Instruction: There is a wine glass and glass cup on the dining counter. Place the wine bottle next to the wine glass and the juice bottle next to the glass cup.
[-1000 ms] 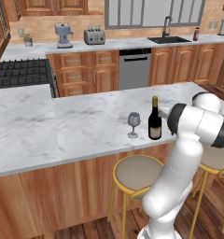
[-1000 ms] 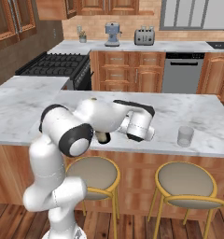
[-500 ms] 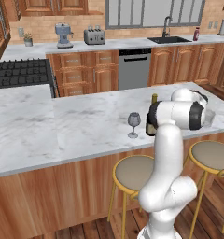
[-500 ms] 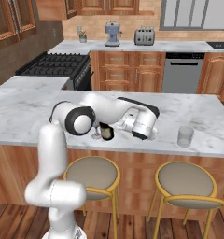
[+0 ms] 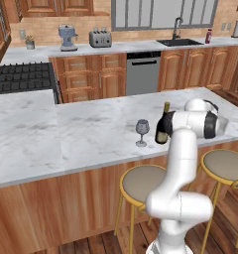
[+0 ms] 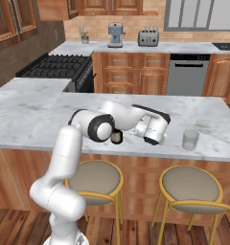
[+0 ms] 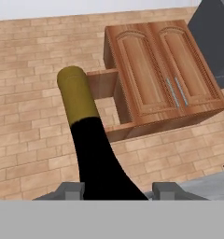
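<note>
The jaws stood closed on the wine bottle (image 7: 93, 154), one finger showing at each side of the dark body low in the hand view, with the gold-topped neck rising between them. Over the preceding second the arm had swung in from the right of the left base view and drawn its elbow close behind the bottle, and the jaws had narrowed slightly further to their present grip. The bottle (image 5: 162, 125) itself had shifted slightly: it was tilted in the grip over the dining worktop (image 5: 81, 129), just beside the wine glass (image 5: 142, 132) on that glass's right. The gripper (image 6: 118, 137) lay low over the worktop in the right base view, with the glass cup (image 6: 189, 139) well apart towards the far end. On this evidence the wine bottle's placement appeared incomplete, the bottle still to be set upright. The juice bottle had yet to be brought to the glass cup.
</note>
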You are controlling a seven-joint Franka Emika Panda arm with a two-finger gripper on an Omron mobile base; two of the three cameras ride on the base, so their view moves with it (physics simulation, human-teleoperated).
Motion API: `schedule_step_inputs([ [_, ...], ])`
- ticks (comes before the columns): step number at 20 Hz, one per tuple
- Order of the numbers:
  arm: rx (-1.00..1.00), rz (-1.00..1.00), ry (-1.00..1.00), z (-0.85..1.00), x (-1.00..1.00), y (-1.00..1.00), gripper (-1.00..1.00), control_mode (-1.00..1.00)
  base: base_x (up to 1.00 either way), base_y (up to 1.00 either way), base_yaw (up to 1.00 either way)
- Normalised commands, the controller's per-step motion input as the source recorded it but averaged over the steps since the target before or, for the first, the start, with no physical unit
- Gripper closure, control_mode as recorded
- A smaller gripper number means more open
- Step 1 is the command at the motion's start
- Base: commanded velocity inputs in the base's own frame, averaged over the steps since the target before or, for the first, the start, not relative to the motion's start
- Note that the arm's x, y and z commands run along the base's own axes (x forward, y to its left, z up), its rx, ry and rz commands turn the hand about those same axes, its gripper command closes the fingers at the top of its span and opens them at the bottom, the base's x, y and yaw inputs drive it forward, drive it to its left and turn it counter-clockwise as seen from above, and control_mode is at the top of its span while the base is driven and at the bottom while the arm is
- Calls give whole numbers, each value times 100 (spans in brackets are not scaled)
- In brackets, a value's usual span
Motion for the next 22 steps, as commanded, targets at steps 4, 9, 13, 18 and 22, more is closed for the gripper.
schedule_step_inputs([
  [4, 0, 0, -5, -22, 33, 0, 100, -100, 0, 0, 0],
  [9, -5, 0, -6, -21, 25, 5, 100, -100, 0, 0, 0],
  [13, -7, 0, -5, -21, 22, 1, 100, -100, 0, 0, 0],
  [18, -3, 0, 0, -21, 24, 0, 100, -100, 0, 0, 0],
  [22, 0, 0, -1, -23, 25, 1, 100, -100, 0, 0, 0],
])
